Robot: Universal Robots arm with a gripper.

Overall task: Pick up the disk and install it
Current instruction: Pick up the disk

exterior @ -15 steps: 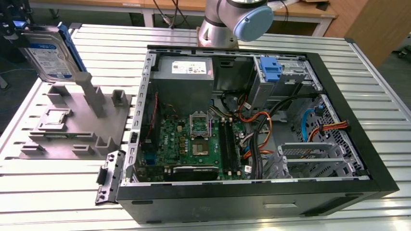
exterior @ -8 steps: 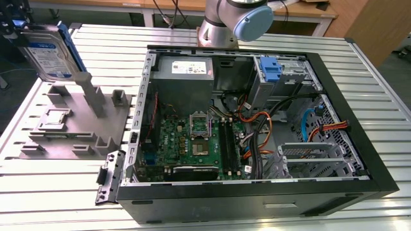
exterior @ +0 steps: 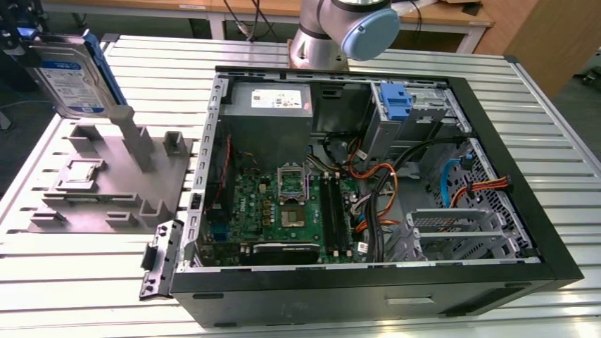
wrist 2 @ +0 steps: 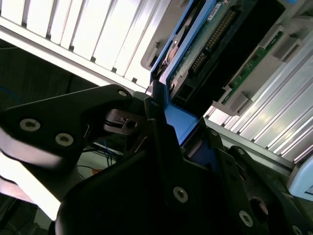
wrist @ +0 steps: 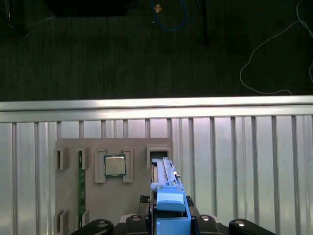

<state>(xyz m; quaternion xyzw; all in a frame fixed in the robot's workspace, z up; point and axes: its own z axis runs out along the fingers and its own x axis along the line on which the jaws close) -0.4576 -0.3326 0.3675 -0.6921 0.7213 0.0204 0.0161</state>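
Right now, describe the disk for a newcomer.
At the exterior view's left, beside the open computer case, lies a grey fixture plate. Above it the disk is on edge: white-and-blue label, blue frame, unlike the bare blue carrier inside the case.

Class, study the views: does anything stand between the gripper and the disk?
Nothing visible does. In the first wrist view the gripper is closed on the blue carrier edge of the disk, with its fingers on either side and touching it.
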